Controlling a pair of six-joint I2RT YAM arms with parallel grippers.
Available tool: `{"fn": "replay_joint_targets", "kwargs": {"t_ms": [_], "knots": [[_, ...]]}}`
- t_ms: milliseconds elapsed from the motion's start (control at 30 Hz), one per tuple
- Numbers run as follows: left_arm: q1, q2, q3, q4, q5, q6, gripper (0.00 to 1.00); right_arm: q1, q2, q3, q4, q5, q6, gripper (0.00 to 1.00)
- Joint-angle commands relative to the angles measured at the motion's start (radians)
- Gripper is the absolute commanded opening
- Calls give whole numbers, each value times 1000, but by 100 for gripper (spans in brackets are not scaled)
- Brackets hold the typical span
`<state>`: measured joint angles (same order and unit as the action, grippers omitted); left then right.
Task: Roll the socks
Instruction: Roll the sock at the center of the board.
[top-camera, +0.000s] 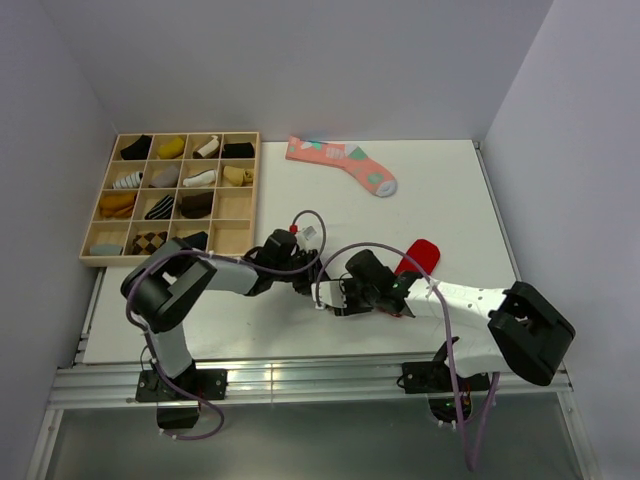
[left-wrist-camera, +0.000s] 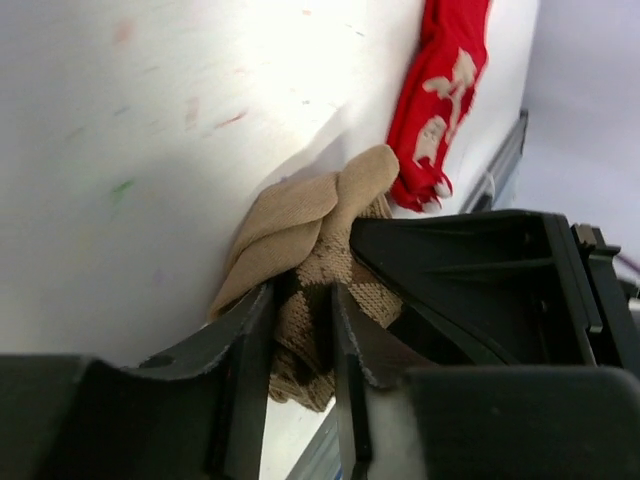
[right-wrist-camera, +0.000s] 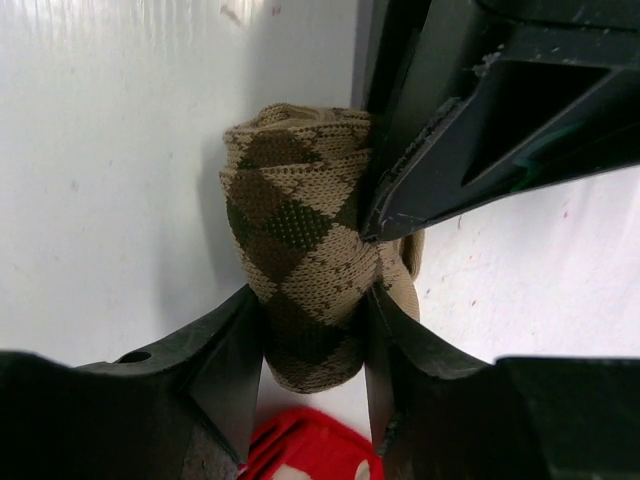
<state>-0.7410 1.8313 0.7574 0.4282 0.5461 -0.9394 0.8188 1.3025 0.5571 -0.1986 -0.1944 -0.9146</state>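
Observation:
The brown-and-tan argyle sock (right-wrist-camera: 300, 230) is bunched into a short thick roll on the white table. My right gripper (right-wrist-camera: 315, 345) is shut on its lower end, one finger on each side. My left gripper (left-wrist-camera: 300, 340) is opening around the same sock (left-wrist-camera: 300, 225), whose plain tan part folds out beyond the fingers. The two grippers meet tip to tip near the table's front middle. There the left gripper (top-camera: 312, 283) and the right gripper (top-camera: 345, 297) hide the sock in the top view.
A red sock with a white figure (top-camera: 418, 255) lies just right of the grippers and shows in the left wrist view (left-wrist-camera: 440, 90). A pink sock with teal patches (top-camera: 345, 165) lies at the back. A wooden compartment tray (top-camera: 233, 207) with several rolled socks stands at the left.

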Motion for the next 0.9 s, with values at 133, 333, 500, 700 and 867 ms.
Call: {"fn": "replay_joint_targets", "kwargs": {"t_ms": [133,333,500,700,867], "knots": [[11,-182,-111,-160,-243,-186,40,5,64,-8,-2,38,78,4],[17,-354,-217,-194,-376,-365,45,6,89,15,-1,47,109,3],[-90,-474,-323,-177,-579,-661,47,6,101,41,-9,29,146,2],[-242,-471,-346,-114,-764,-855,54,5,115,70,-28,7,195,1],[-302,-420,-343,-46,-883,-966,57,6,113,76,-27,1,229,1]]}}
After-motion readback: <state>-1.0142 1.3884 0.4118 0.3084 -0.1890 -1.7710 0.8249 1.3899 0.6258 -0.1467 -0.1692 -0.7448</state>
